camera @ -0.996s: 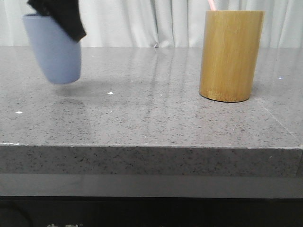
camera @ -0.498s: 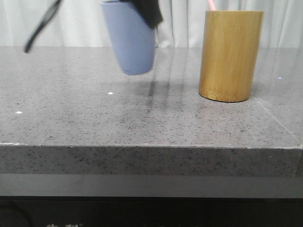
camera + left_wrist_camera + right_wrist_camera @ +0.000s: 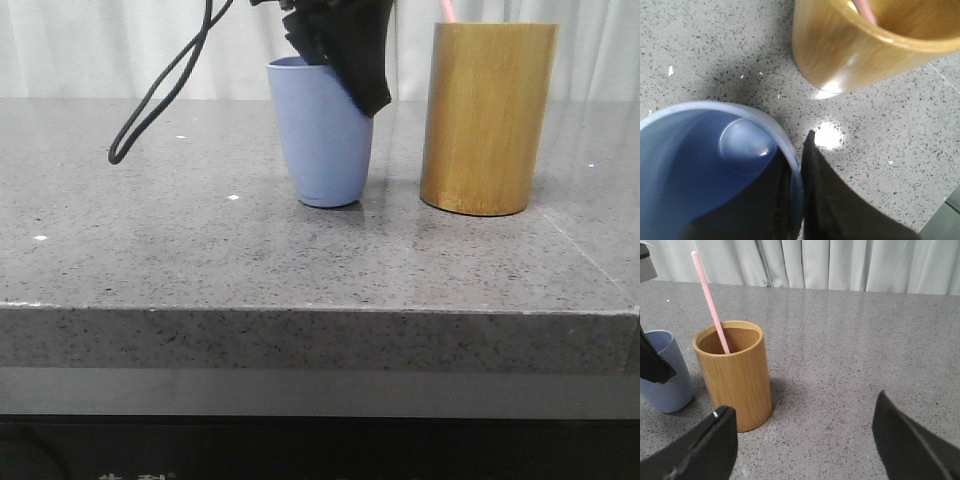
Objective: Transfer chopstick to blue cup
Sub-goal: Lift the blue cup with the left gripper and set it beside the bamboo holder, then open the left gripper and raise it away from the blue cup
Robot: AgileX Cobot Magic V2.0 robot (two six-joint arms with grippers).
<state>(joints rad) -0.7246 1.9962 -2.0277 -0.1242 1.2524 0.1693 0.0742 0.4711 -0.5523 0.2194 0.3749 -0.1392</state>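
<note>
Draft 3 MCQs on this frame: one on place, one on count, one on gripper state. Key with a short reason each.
1. Where is the chopstick?
A. in the blue cup
B. in the bamboo holder
C. flat on the table

2. How many containers stand on the table?
A. one
B. two
C. three

3. What is the left gripper doing?
A. shut on the blue cup's rim
B. open above the holder
C. holding the chopstick

Key:
1 B: the pink stick rises out of the bamboo holder.
2 B: just the blue cup and the holder stand there.
3 A: the wrist view shows one finger inside the cup wall and one outside; the right gripper hangs open, clear of both.
</note>
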